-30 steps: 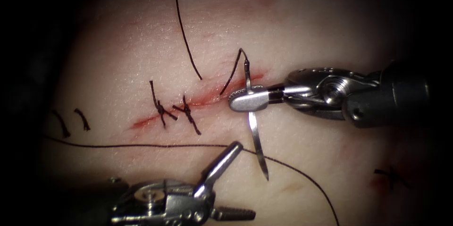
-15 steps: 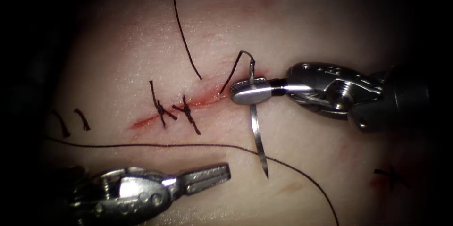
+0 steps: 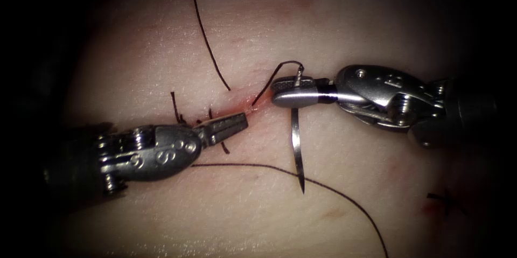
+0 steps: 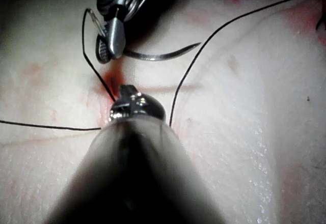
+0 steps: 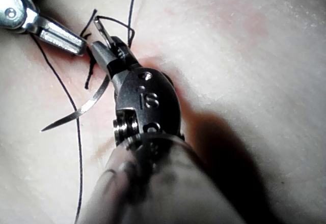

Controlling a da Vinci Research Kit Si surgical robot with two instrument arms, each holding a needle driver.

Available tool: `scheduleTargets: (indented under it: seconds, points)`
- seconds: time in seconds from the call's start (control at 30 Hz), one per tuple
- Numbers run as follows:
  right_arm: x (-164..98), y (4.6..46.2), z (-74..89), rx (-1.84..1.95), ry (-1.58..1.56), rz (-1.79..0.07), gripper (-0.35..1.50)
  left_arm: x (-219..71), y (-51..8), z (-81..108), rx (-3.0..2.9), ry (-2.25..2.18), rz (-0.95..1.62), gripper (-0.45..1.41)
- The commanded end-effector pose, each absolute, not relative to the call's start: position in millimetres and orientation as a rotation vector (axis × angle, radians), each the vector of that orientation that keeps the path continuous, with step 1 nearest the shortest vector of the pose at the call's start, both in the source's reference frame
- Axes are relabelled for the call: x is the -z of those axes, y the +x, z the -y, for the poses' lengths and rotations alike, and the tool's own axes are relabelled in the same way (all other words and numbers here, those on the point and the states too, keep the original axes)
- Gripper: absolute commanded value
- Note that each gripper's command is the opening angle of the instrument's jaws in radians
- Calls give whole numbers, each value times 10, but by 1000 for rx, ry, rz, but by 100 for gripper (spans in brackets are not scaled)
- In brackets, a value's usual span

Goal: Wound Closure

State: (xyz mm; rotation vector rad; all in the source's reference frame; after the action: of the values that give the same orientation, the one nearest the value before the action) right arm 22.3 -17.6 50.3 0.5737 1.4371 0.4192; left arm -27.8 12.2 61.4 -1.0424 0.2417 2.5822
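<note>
My right tool (image 3: 293, 94) comes in from the right with its jaws shut on the curved needle (image 3: 295, 139) close to the tail end. The needle is free of the tissue; its body hangs toward the near side and the tip (image 3: 302, 190) points down at the tissue surface. Thread (image 3: 264, 88) runs from the tail in a short loop into the cut (image 3: 243, 109). My left tool (image 3: 231, 125) lies across the cut with its jaws shut, the tip just left of where the thread enters, and nothing visible in them. The left wrist view shows the needle (image 4: 158, 57) and the right wrist view shows it too (image 5: 81, 109).
Two earlier stitches (image 3: 176, 108) sit partly under the left tool. A long strand of thread (image 3: 323, 185) crosses the near tissue toward the lower right; another strand (image 3: 206, 37) comes down from the top. A dark stitch mark (image 3: 446, 199) with red fluid lies far right.
The left tool shut its jaws and moved up from the near edge onto the cut, covering the stitches. The right tool lifted and rolled slightly with the needle.
</note>
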Motion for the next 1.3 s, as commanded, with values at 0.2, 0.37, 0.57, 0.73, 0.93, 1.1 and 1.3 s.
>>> scheduleTargets:
  seconds: [0.2, 0.37, 0.57, 0.73, 0.93, 1.1, 1.3]
  points:
    - [-506, 230, 179, -417, 553, -1459, -35, -651, -290, -124, -2677, -970, -156, -45]
    - [-505, 230, 178, -411, 544, -1461, -35, -672, -300, -117, -2730, -957, -94, -45]
    - [-505, 231, 179, -407, 537, -1466, -35, -683, -300, -125, -2735, -938, -90, -45]
    - [-505, 232, 181, -396, 526, -1469, -35, -686, -291, -137, -2732, -909, -92, -45]
    - [-505, 233, 181, -379, 507, -1474, -35, -695, -283, -144, -2737, -841, -118, -45]
    - [-505, 234, 182, -366, 492, -1478, -35, -709, -274, -148, -2756, -781, -127, -45]
    - [-504, 236, 180, -356, 477, -1482, -35, -724, -263, -153, -2778, -719, -129, -45]
